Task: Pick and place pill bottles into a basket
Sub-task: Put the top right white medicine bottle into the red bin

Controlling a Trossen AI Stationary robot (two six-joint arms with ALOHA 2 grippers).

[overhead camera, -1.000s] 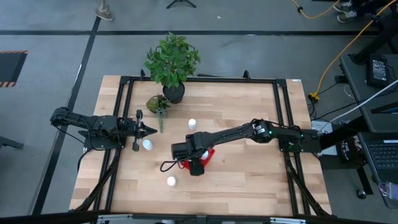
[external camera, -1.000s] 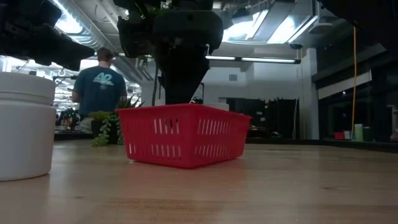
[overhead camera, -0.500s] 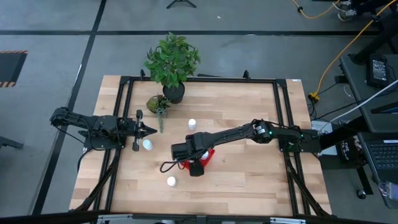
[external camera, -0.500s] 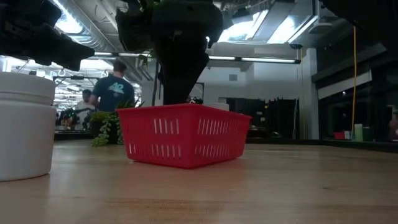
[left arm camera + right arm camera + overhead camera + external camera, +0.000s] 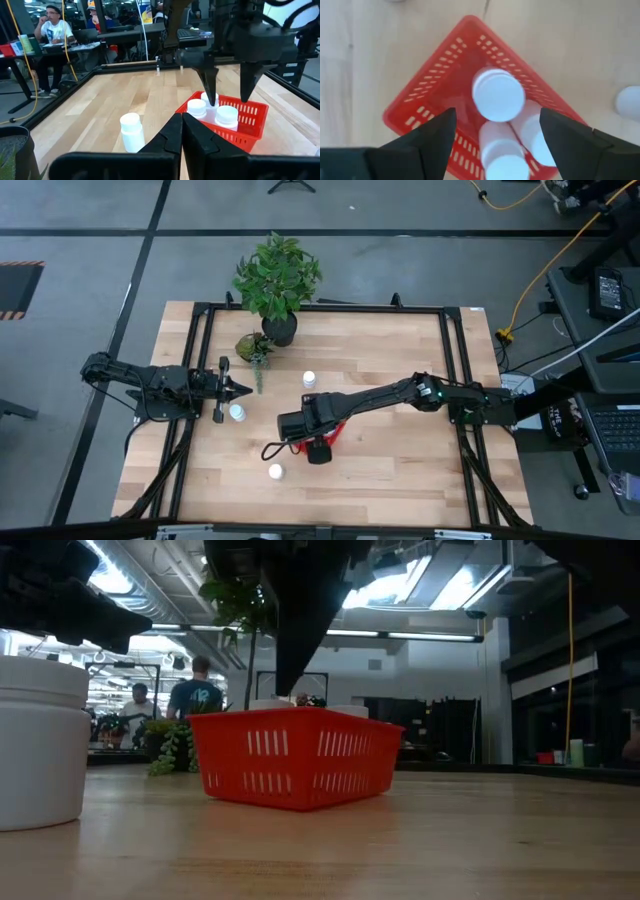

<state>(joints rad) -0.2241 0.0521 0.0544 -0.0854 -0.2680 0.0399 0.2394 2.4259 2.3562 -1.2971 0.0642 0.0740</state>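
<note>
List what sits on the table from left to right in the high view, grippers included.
left gripper, shut → pill bottle beside it → small succulent plant → pill bottle near the front edge → potted plant → pill bottle behind the basket → right gripper, open over the red basket.

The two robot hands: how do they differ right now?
The right hand hangs open directly above the red basket, pointing down at the pill bottles inside. The left hand is shut, empty, and lies level near the table's left side beside a loose bottle. Both are dark with two fingers.
</note>
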